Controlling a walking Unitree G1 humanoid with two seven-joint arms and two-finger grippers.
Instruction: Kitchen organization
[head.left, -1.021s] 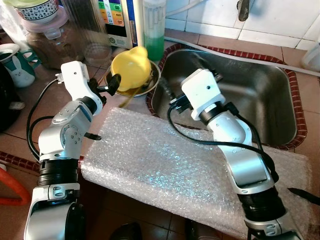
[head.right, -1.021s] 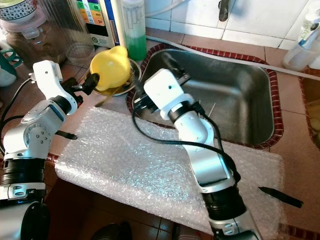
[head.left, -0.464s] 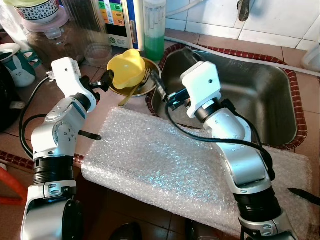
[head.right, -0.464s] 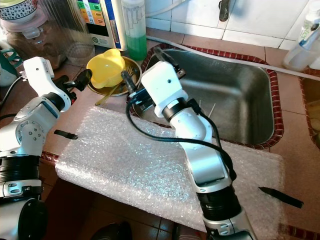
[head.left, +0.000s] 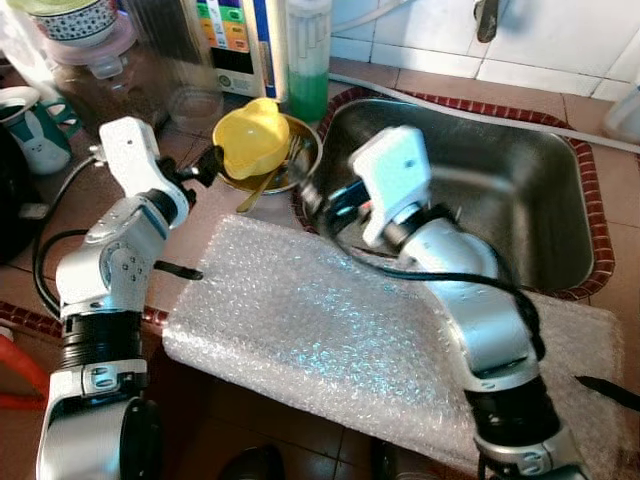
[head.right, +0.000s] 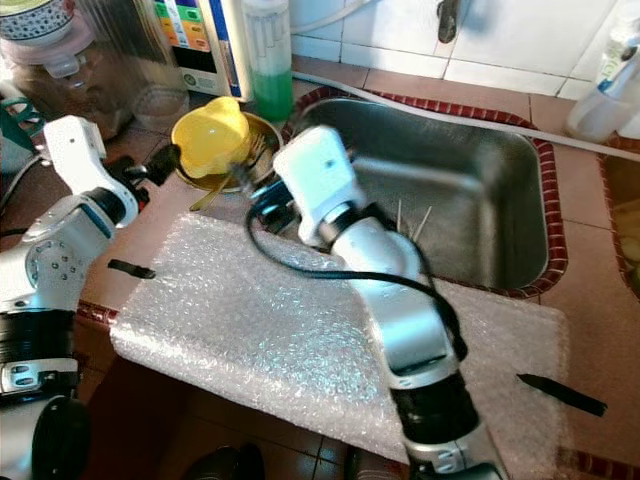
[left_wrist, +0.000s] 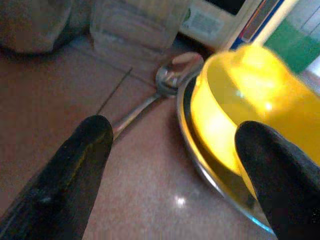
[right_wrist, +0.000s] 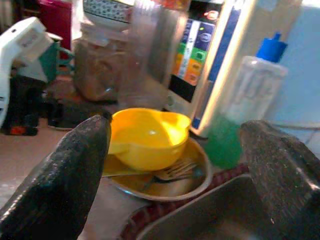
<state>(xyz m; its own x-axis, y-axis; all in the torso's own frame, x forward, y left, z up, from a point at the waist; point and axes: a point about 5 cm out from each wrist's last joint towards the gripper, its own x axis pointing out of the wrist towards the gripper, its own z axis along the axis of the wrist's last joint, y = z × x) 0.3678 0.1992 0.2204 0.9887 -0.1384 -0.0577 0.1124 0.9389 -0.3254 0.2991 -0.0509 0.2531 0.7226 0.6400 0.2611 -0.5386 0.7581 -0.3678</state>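
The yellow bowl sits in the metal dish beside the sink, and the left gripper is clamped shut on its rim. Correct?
Not quite. The yellow bowl does sit in the metal dish beside the sink, but the left gripper is open, fingers apart, in the left wrist view.

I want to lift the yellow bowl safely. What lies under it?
The yellow bowl sits in a metal plate, beside a fork. The plate's middle is covered by the bowl.

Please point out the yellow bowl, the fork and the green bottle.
yellow bowl (right_wrist: 150, 137), right wrist view, inner wall.
fork (right_wrist: 176, 170), right wrist view, prongs.
green bottle (head.right: 267, 90), right eye view, green lower body.
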